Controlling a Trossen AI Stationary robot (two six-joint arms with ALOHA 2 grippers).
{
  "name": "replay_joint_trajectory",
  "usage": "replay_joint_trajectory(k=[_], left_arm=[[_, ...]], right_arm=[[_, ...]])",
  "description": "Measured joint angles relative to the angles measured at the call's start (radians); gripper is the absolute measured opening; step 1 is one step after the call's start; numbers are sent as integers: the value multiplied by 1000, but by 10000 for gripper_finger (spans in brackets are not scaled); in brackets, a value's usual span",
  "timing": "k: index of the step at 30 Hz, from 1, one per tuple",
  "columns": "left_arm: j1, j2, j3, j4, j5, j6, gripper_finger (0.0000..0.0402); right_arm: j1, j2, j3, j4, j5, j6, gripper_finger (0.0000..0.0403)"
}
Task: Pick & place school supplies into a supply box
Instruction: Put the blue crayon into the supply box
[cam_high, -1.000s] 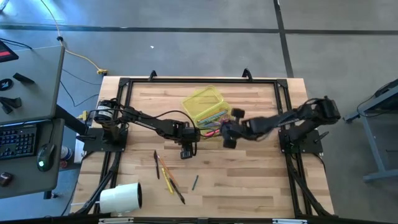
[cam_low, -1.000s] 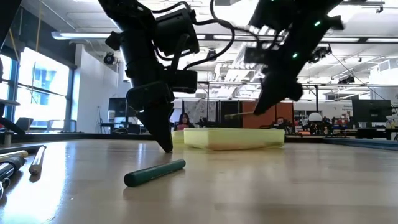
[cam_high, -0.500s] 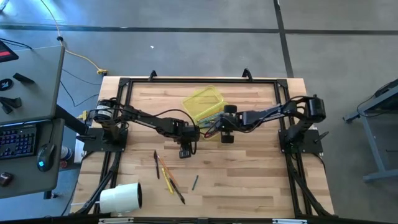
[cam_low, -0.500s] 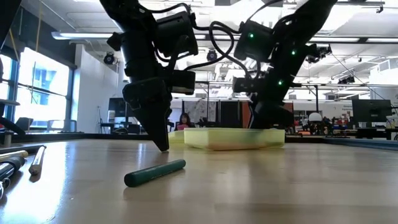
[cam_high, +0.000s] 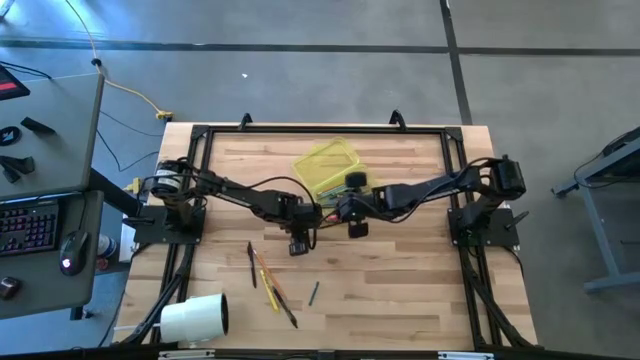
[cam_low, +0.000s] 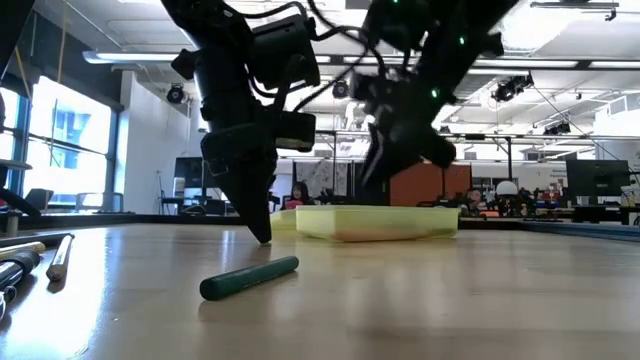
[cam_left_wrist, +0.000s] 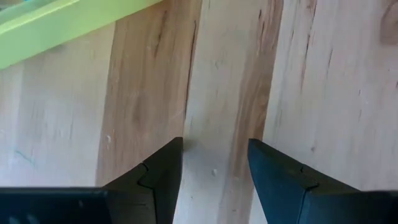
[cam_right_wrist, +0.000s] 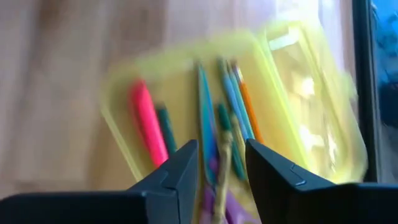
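The yellow-green supply box (cam_high: 328, 168) lies open at the table's middle far side, lid toward the far edge. It holds pink, green, blue and orange pens (cam_right_wrist: 186, 124). My right gripper (cam_high: 343, 208) hangs over the box's near half (cam_low: 375, 222), fingers open, the pens showing between them (cam_right_wrist: 222, 168). My left gripper (cam_high: 298, 240) points down at the wood just left of the box, open and empty (cam_left_wrist: 214, 168). A green marker (cam_low: 250, 278) and several pens and pencils (cam_high: 266, 280) lie on the near left of the table.
A big white roll (cam_high: 195, 318) lies at the near left corner. A black frame (cam_high: 200, 135) runs round the table's edge. The box's edge (cam_left_wrist: 62, 25) is close to my left gripper. Bare wood lies at the near right.
My right gripper has gone toward the table's left, from beside the box's right side to over its near half, and has come lower. My left gripper has kept still.
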Motion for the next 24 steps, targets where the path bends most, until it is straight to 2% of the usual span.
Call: replay_joint_trajectory(k=[7,9,13,18,21,24], left_arm=[[0,-1,5,-66,36,-36,214],[1,-3,7,-136,72,-37,214],[0,-28,2,-265,69,-74,214],[-5,-113,-4,-321,67,-85,214],[-23,-189,-3,-368,33,-96,214],[-51,-274,-2,-410,-1,-104,214]], right_arm=[[63,-2,34,7,-293,-75,106],[72,-2,24,7,-346,-74,100],[97,-2,8,43,-419,-86,89],[117,3,-33,255,-539,-108,79],[120,26,-60,400,-660,-108,81],[120,75,-65,518,-718,-111,92]])
